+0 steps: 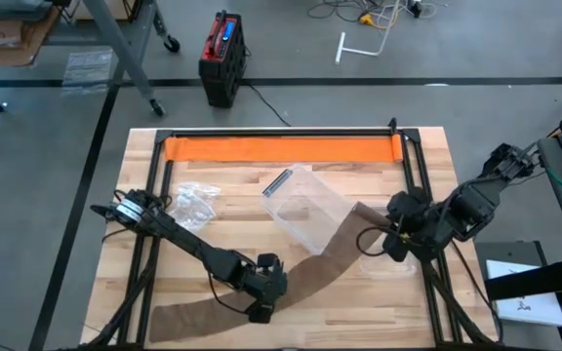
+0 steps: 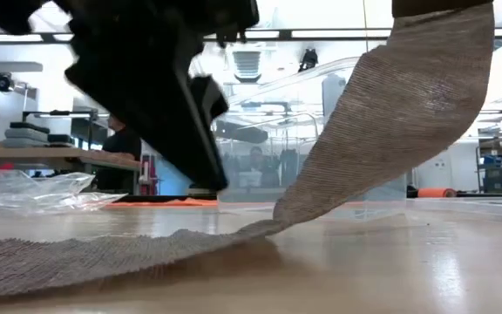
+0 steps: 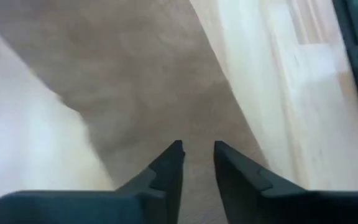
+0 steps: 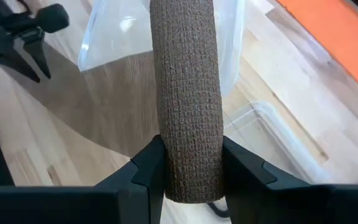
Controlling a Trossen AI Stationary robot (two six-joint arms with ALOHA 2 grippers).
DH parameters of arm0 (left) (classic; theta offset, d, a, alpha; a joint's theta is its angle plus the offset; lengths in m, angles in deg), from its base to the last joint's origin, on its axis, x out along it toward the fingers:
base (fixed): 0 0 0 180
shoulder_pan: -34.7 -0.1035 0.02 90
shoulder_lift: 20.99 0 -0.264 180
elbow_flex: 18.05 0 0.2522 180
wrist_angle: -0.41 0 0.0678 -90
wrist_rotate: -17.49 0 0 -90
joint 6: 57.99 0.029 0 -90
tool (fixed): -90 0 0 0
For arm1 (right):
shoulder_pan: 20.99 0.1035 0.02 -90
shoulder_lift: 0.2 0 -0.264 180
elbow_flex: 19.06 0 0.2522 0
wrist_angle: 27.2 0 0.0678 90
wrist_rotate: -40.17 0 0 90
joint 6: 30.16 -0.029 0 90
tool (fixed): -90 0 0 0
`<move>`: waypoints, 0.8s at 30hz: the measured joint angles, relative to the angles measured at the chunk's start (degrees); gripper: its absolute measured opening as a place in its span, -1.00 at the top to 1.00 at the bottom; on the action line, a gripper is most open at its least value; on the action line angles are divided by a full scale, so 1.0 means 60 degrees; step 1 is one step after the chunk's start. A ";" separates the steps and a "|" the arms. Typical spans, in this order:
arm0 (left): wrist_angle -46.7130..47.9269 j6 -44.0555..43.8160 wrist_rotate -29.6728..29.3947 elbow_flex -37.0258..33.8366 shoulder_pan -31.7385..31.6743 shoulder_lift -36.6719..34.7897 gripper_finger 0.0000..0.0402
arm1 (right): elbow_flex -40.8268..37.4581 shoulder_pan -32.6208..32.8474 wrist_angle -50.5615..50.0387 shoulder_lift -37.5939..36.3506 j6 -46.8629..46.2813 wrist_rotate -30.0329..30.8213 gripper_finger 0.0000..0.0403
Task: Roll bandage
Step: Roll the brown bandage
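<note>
Nearest the front table edge, left gripper [image 1: 264, 292] hangs over the flat run of bandage [image 1: 301, 278], fingers slightly parted, nothing between them. Strip lies loose, probably slack for rolling. Farther right, right gripper [image 1: 394, 241] pinches the bandage's rolled end, lifted off the table [image 1: 437, 156]. Beyond: clear container [image 1: 305, 207]. Roll's inner turns hidden.

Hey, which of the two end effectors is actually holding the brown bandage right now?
The right end effector, its fingers clamped on the brown woven bandage. The left end effector only hovers above the flat strip, fingers apart.
</note>
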 joint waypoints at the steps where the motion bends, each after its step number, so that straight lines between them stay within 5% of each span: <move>1: 0.0385 0.0108 -0.0181 0.0218 0.0000 -0.0005 0.48 | 0.0004 0.0000 -0.0005 0.0030 -0.0126 -0.0001 0.42; 8: 0.2645 0.0794 -0.0505 0.1591 -0.0152 -0.0059 0.10 | 0.0004 0.0000 -0.0488 0.0192 -0.0454 -0.0018 0.40; 12: 0.2952 0.1908 -0.1625 0.1756 -0.0277 -0.0647 -0.02 | 0.0006 0.0000 -0.0665 0.0212 -0.0330 -0.0238 0.42; 18: 0.0676 0.3435 -0.1928 0.1131 -0.1239 -0.2477 -0.06 | 0.0869 0.0204 -0.0585 0.0250 0.0171 -0.0260 0.40; 24: -0.2770 0.4494 -0.0424 -0.0372 -0.2319 -0.4071 -0.06 | 0.1967 0.0403 0.0213 0.0604 0.1195 -0.0195 0.43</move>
